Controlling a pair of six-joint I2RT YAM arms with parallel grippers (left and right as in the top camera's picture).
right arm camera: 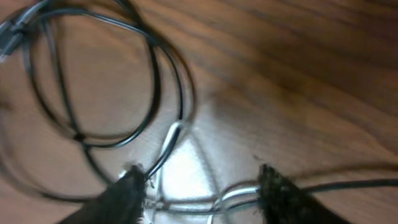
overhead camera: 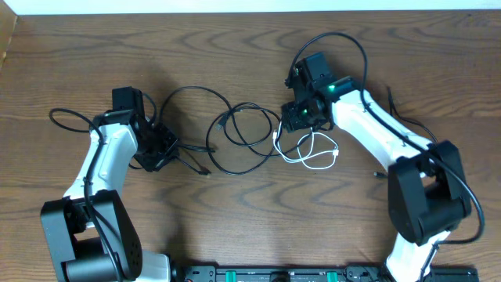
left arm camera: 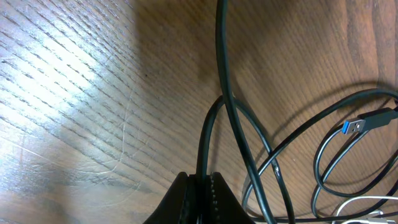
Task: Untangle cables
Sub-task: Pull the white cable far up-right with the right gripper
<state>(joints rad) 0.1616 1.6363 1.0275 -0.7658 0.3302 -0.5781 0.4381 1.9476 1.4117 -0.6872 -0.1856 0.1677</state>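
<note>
**Tangle's mid-table, one arm on each side of it**

The black cables (overhead camera: 250, 146) loop around the middle of the overhead frame, with the white cable (overhead camera: 307, 160) curled just right of them. The left gripper (left arm camera: 200, 182) is clamped on one of the black cables, probably to anchor it. The right gripper (right arm camera: 202, 194) has its jaws apart, straddling the white cable, and looks lined up for a grab. There's bare table (overhead camera: 235, 47) along the top edge to drag loops into.

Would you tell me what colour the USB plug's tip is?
The USB plug's tip is blue; the left wrist view shows it best.
</note>
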